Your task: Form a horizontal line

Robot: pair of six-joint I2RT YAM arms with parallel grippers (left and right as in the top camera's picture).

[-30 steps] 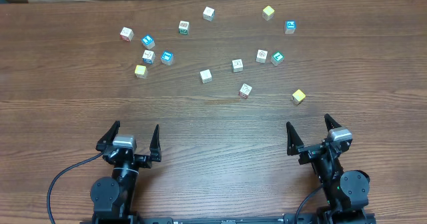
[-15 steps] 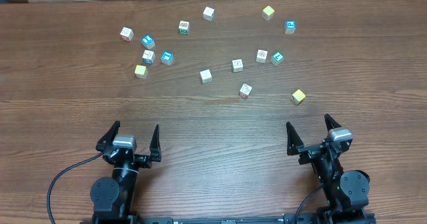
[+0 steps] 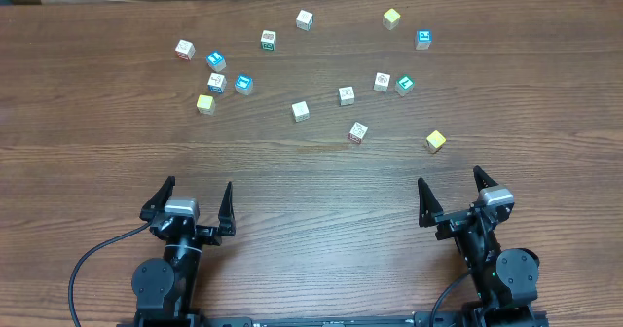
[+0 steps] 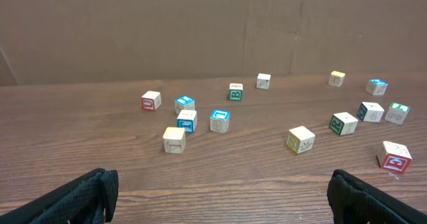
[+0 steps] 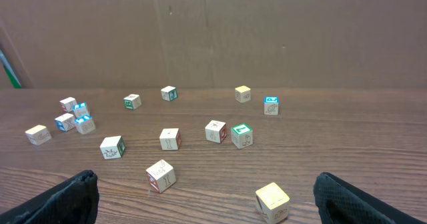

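The setting is a robotics test bench of the laboratory type, not a home or a shop. Indicators:

- A bare wood-grain table [image 3: 311, 176] serves as the work surface.
- A plain brown cardboard backdrop [image 4: 200, 31] closes off the table's far edge.
- The left arm base [image 3: 161, 278] and right arm base [image 3: 506, 269] are mounted at the near edge.
- A black cable [image 3: 80, 269] runs off beside the left base.
- The only items laid out are small printed cubes [image 3: 300, 111], scattered loosely.

Both arms folded low at near edge. Left gripper [image 3: 194, 200] toward near-left corner, jaws spread wide, holding nothing. Right gripper [image 3: 451, 193] toward near-right corner, likewise. Both point toward far edge.
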